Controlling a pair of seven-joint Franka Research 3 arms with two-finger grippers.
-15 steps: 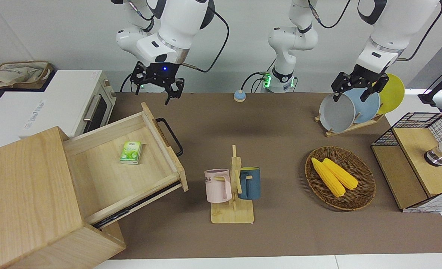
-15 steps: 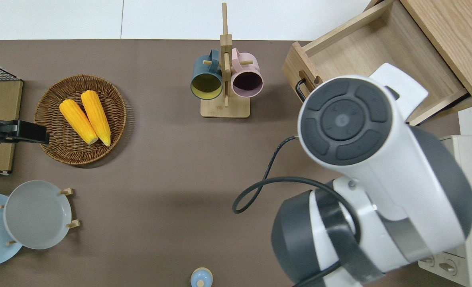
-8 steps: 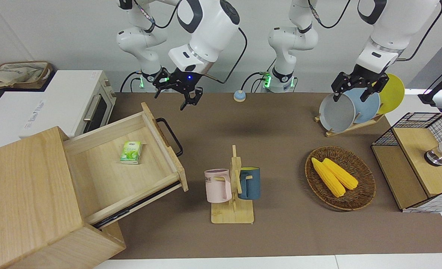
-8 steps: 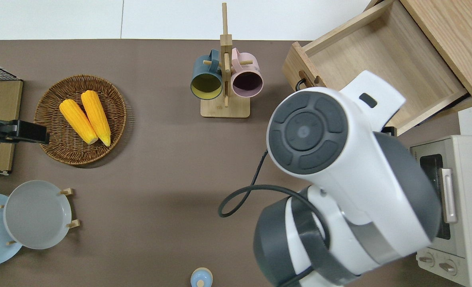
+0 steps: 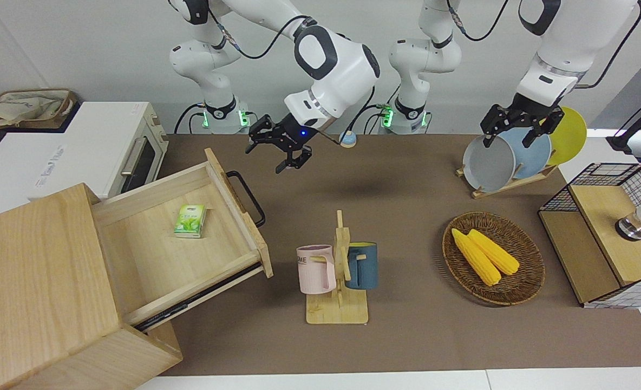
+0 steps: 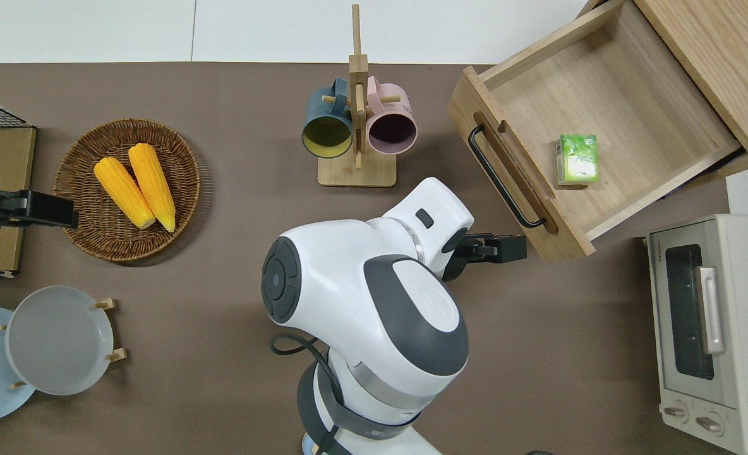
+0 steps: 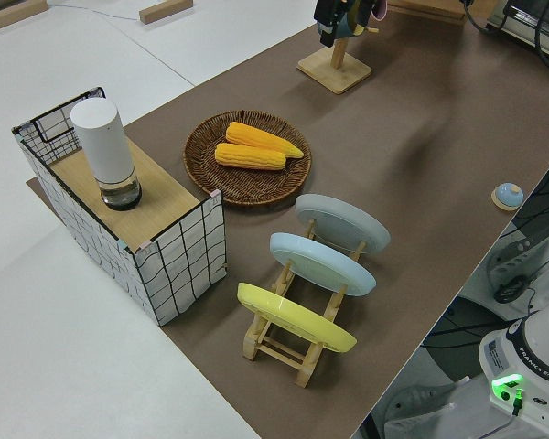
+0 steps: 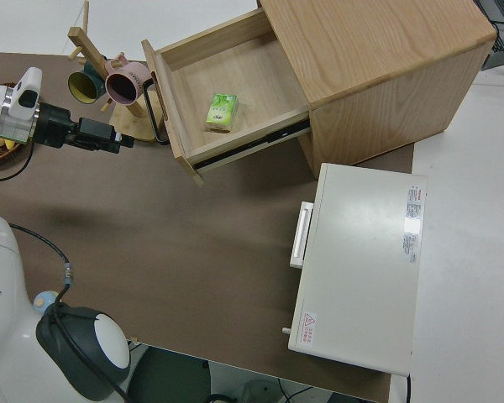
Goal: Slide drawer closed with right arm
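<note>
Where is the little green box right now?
The little green box lies flat inside the open drawer, near the drawer's front panel, at the right arm's end of the table.

My right gripper point(image 5: 285, 154) is black with a small blue light, on a white arm with dark grey joint caps. Just off my fingertips point(image 6: 518, 248) is the pale-wood drawer point(image 6: 608, 107) with its black bar handle point(image 6: 500, 179); the packet point(image 6: 577, 158) in it is green and white. Farther from my fingers are a dark blue mug point(image 5: 362, 265) with a yellow inside and a pink mug point(image 5: 316, 269) on a light wood rack point(image 5: 338, 309), all on brown table point(image 5: 407, 336).
</note>
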